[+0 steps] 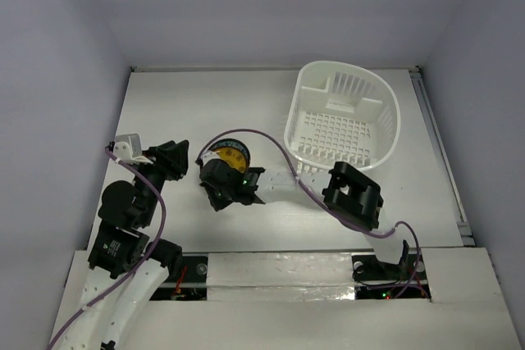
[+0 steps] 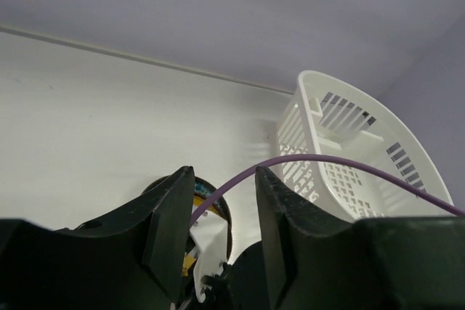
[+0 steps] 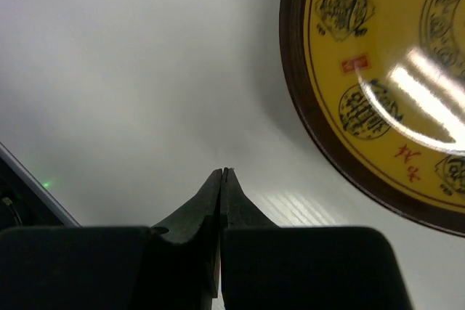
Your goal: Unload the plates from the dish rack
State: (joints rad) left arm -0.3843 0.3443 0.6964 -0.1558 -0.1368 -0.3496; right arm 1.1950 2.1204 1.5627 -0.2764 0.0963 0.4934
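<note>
A patterned amber-yellow plate [image 1: 230, 153] with a dark rim lies on the table left of the dish rack [image 1: 344, 120]; what is under it I cannot tell. The white rack shows no plates inside. My right gripper [image 1: 215, 194] hovers just in front of the plate, and in the right wrist view its fingers [image 3: 224, 173] are pressed together on nothing, with the plate [image 3: 378, 70] off to the upper right. My left gripper [image 1: 187, 165] is to the plate's left. The left wrist view shows this gripper [image 2: 224, 179] with jaws apart and empty, the plate [image 2: 207, 197] beyond them and the rack [image 2: 349, 150] further right.
A purple cable [image 1: 271, 141] loops from the right arm over the table between plate and rack, and it crosses the left wrist view [image 2: 327, 159]. The right arm's elbow [image 1: 354, 196] sits just in front of the rack. Walls close in the table at the back and sides.
</note>
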